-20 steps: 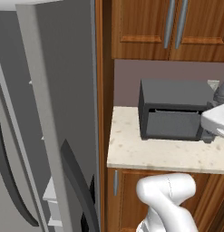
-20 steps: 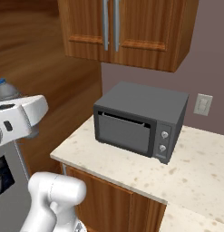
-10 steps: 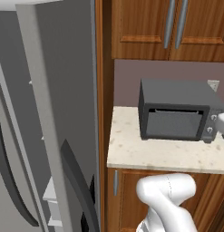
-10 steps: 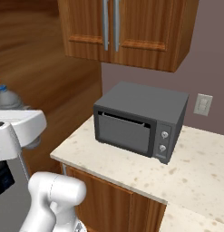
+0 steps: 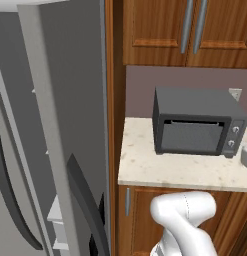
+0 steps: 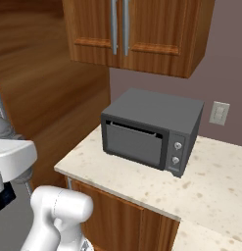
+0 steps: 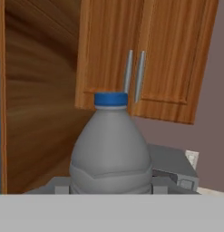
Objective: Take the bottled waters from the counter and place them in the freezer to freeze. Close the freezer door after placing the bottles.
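A grey bottle [image 7: 110, 149] with a blue cap is seen close up in the hand view, upright and pinched around its middle by the gripper [image 7: 110, 189], whose fingers are clenched on it from either side. Behind the bottle, wooden upper cabinets [image 7: 145, 54] with metal handles and the top of a dark grey microwave [image 7: 170, 165] can be made out.

In the left base view, the freezer door [image 5: 55, 150] is seen swung open at the left, with its long dark handle [image 5: 87, 200] towards the arm. The beige counter [image 5: 170, 165] is shown to the right, with the microwave standing near its back edge against the wall. In the right base view, the front edge and left corner of the counter are bare.

The task is judged to be partway: one bottle is lifted off the counter and not yet shelved; the second bottle cannot be located, and the door is left to be shut. Open room lies between the counter's left edge and the door, though the door's edge stands close to the arm.
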### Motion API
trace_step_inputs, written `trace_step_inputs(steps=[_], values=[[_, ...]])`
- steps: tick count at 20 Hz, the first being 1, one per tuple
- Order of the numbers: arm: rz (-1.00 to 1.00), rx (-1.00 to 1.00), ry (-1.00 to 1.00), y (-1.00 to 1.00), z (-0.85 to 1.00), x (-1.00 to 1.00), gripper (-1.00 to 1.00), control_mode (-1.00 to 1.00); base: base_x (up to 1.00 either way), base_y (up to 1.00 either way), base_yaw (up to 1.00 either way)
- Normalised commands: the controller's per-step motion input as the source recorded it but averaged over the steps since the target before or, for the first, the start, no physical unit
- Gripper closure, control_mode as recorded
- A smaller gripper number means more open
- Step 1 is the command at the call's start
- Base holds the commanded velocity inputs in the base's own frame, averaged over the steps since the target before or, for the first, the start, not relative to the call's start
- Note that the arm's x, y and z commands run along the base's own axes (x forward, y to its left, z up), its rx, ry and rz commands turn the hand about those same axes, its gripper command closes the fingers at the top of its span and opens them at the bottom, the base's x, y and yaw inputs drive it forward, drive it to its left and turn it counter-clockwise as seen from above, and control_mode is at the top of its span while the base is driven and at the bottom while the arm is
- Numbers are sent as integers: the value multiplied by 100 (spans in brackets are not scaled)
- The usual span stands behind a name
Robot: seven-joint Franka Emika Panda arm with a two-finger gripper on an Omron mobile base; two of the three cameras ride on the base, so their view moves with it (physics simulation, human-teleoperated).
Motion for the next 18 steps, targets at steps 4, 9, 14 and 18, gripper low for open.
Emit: trace_step_inputs(steps=[4, 9, 14, 18], values=[[0, 0, 0, 4, -41, 0, 100, -100, 0, 0, 0], [0, 0, -2, 1, -6, 0, 100, -100, 0, 0, 0], [0, 0, -3, 0, 0, 0, 100, -100, 0, 0, 0], [0, 0, -6, 1, 0, -4, 100, -100, 0, 0, 0]])
